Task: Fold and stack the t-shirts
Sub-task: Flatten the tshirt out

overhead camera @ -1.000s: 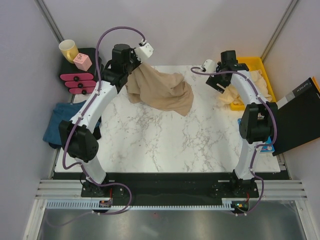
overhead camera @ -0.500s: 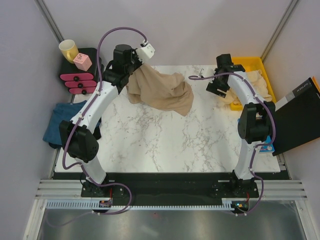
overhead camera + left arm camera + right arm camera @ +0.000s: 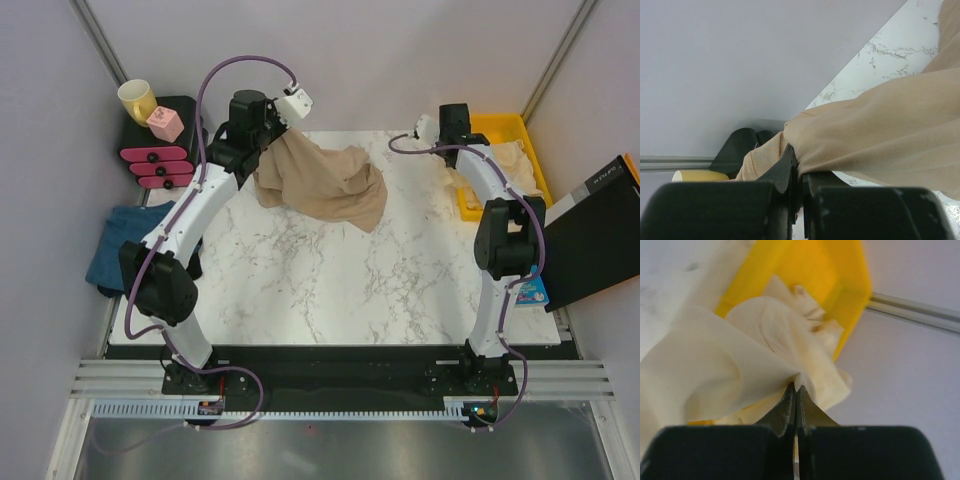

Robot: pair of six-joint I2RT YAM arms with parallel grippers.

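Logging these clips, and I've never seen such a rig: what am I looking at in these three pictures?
Two white robot arms are bolted at the near edge of a marble table. The wide picture looks down from above; the other two come from a camera on each wrist. The jaws of the left arm are shut on a tan t-shirt, the rest of it draped on the table. The jaws of the right arm are shut on a cream t-shirt spilling from a yellow bin. A blue cloth lies off the table's left side.
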